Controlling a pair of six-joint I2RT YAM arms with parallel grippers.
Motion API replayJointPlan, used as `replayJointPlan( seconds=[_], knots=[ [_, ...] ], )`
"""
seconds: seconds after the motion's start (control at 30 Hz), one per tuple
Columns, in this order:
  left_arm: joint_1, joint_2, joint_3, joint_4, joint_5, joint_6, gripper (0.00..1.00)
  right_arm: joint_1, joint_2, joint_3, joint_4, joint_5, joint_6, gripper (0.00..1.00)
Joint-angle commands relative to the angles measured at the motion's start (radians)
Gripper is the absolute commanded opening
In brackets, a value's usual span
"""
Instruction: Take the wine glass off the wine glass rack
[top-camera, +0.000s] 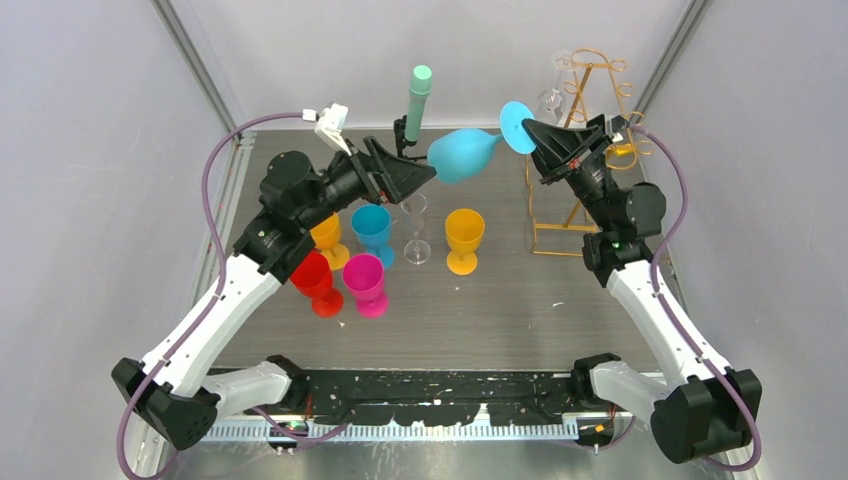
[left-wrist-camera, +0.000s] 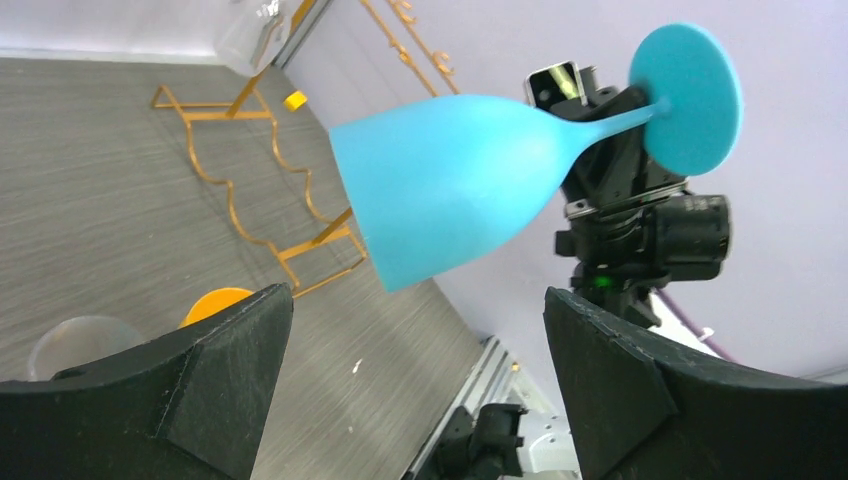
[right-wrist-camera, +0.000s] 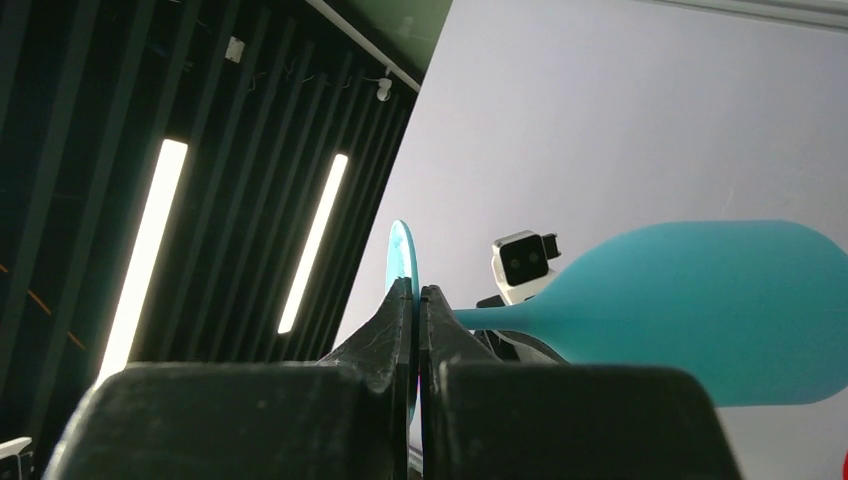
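Note:
A teal wine glass (top-camera: 466, 152) hangs in the air on its side, bowl to the left, foot to the right, clear of the gold wire rack (top-camera: 590, 150) at the back right. My right gripper (top-camera: 528, 134) is shut on the disc foot (right-wrist-camera: 403, 262); the bowl (right-wrist-camera: 720, 305) sticks out to the right in the right wrist view. My left gripper (top-camera: 428, 172) is open, its tips right beside the bowl's rim. In the left wrist view the bowl (left-wrist-camera: 450, 185) floats above and between my wide-apart fingers (left-wrist-camera: 220, 360), not touching them. A clear glass (top-camera: 553, 98) still hangs on the rack.
Several cups stand mid-table: orange (top-camera: 464, 239), blue (top-camera: 372, 231), pink (top-camera: 364, 283), red (top-camera: 316, 281), a second orange (top-camera: 327, 238) and a clear glass (top-camera: 416, 230). A black tripod with a mint-green cylinder (top-camera: 418, 98) stands at the back. Grey walls close in the sides.

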Motion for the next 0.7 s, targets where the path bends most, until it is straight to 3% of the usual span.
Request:
replayJointPlan(
  seconds=[0.0,0.17,0.43,0.53,0.67],
  knots=[
    [0.024,-0.020,-0.014,0.151,0.083,-0.083,1.00,0.039,-0.014,-0.009,0.102,0.070,0.043,0.00],
    [0.031,-0.015,-0.004,0.234,0.203,-0.192,1.00,0.065,-0.012,-0.027,0.132,0.094,0.074,0.00],
    [0.033,-0.020,-0.006,0.312,0.271,-0.306,1.00,0.109,0.024,-0.025,0.237,0.119,0.120,0.00],
    [0.035,-0.027,-0.008,0.328,0.270,-0.335,0.98,0.117,0.027,-0.025,0.263,0.128,0.126,0.00],
    [0.037,-0.065,-0.007,0.240,0.195,-0.266,0.96,0.117,-0.010,-0.024,0.221,0.146,0.062,0.00]
  ],
)
